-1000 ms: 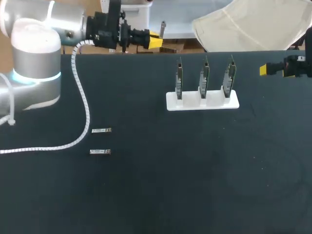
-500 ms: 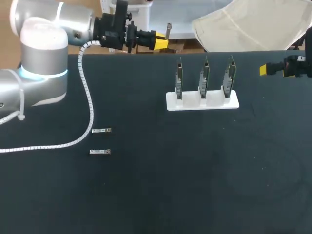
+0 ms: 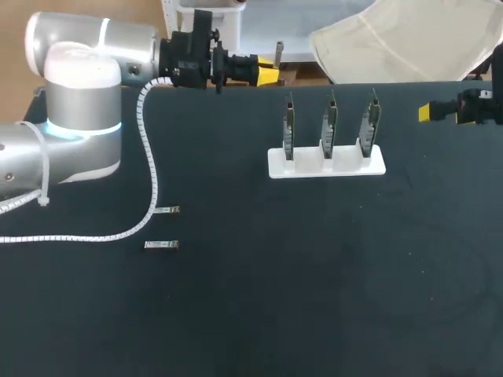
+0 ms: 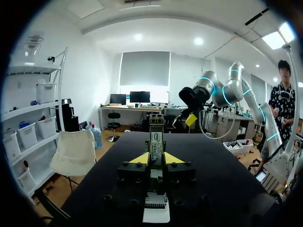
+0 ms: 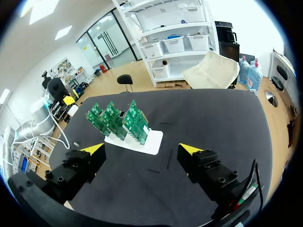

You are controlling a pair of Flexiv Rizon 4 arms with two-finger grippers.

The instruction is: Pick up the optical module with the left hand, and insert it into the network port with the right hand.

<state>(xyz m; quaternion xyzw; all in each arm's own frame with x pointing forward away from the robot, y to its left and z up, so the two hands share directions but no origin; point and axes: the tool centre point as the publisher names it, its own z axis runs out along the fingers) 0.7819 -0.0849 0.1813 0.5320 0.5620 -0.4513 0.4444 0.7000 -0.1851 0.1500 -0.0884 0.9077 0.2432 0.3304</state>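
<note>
**Table** (image 3: 330, 298): black; all items below are borne on it.

**Left arm** (image 3: 78, 102): brought in from the left. Its coiled cable (image 3: 148, 184) is trailed across the table and meets the end of one spare module; whether it touches or lies over it cannot be told.

**Rack** (image 3: 326, 162): white base near the far edge, with three green boards (image 3: 330, 126) stood upright in it. The network ports are too small to be made out.

**Right gripper** (image 5: 142, 150): released, fingers spread wide, nothing between them. It is held at the right edge, near the rack.

**Left gripper** (image 4: 156, 159): clenched on the optical module (image 4: 155, 137), which is pinched between the yellow tips with most of its length protruding past them. It is raised over the far table edge, close to the rack.

**Spare modules** (image 3: 161, 245): two, laid flat near the left arm.

**Hazards (judged):**
- A handover is required, and the module may be dropped or twisted if the left gripper is released before the right one is closed squarely.
- A tilted grasp would likely cause jamming at the port.
- The light rack may be slid or tipped by insertion force.
- The nearer spare may be dragged by the cable.
</note>
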